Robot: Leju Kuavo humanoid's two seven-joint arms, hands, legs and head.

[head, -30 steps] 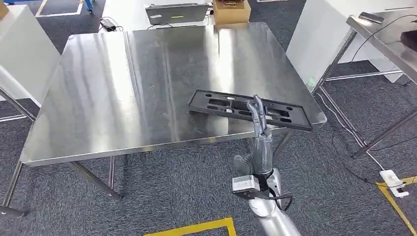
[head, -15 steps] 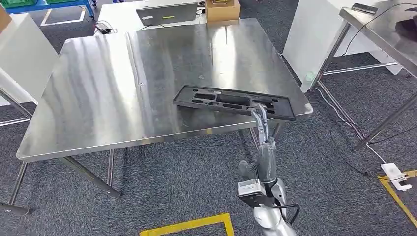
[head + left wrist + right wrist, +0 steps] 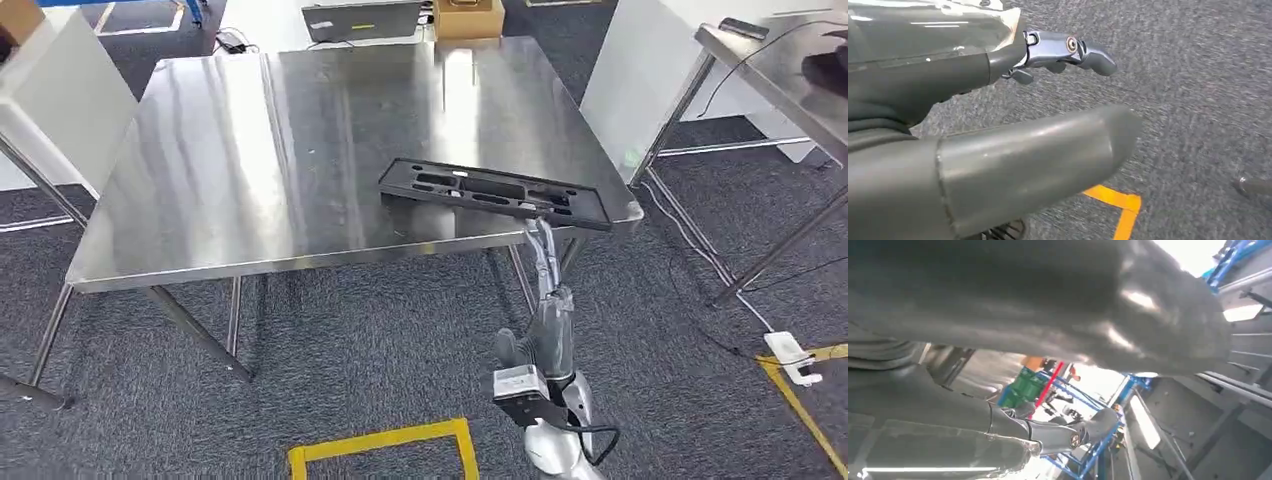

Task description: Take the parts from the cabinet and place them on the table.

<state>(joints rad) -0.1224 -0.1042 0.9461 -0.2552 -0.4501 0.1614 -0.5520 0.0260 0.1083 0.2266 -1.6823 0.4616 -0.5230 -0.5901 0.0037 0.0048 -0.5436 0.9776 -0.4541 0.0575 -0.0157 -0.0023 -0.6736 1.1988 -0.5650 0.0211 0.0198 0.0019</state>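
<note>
Grey carpet surrounds a steel table (image 3: 250, 150); a black tray (image 3: 490, 190) lies at its near right edge, touching the right hand's (image 3: 545, 262) straight fingertips; any grip is unclear. Left wrist view: left hand (image 3: 998, 115) over carpet, fingers apart, holding nothing.

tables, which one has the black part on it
The big steel table in the middle: the long black part lies along its near right edge, with the right hand just under it. The table at far right carries other dark things.
</note>
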